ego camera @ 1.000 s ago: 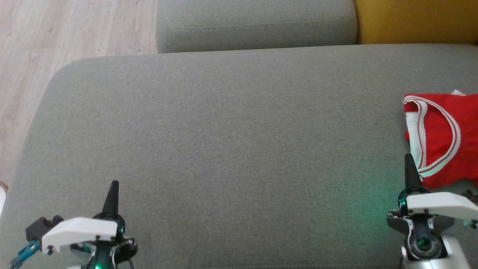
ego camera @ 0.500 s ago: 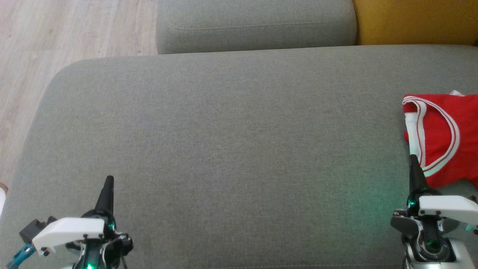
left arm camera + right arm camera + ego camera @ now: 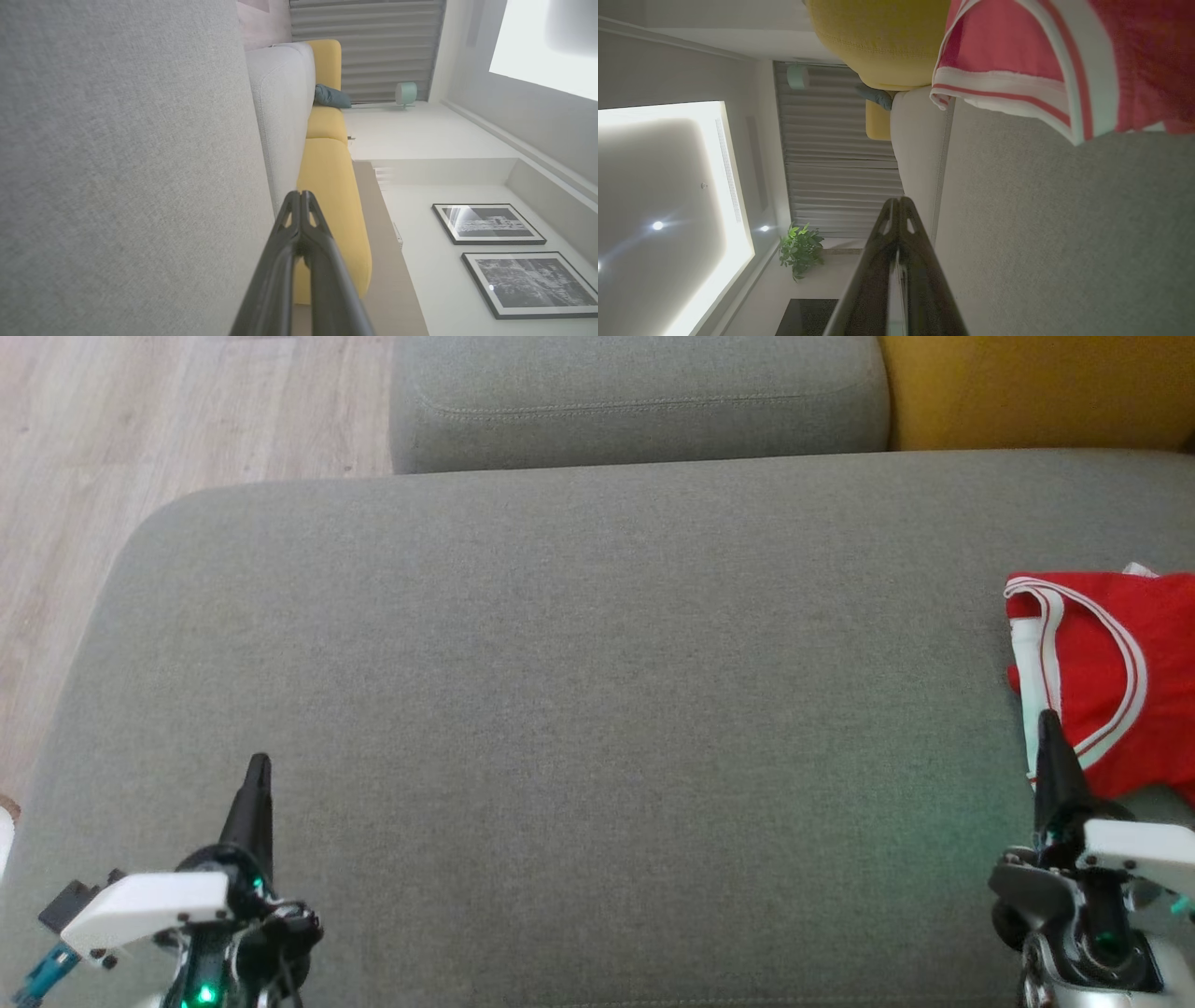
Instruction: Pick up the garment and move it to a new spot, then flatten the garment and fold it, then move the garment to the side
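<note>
A red garment with white striped trim lies folded at the right edge of the grey sofa seat, partly cut off by the frame. It also fills the upper right of the right wrist view as red cloth. My right gripper is shut and empty, its tip just at the garment's near left edge. My left gripper is shut and empty over bare seat at the lower left. In the wrist views the left fingertips and the right fingertips are pressed together.
A grey back cushion lies beyond the seat, with a yellow cushion to its right. Wooden floor lies past the seat's rounded left edge. The wide middle of the seat is bare fabric.
Both grippers have risen slightly: the left one up and a little left, the right one up and a little right. The garment has stayed in place.
</note>
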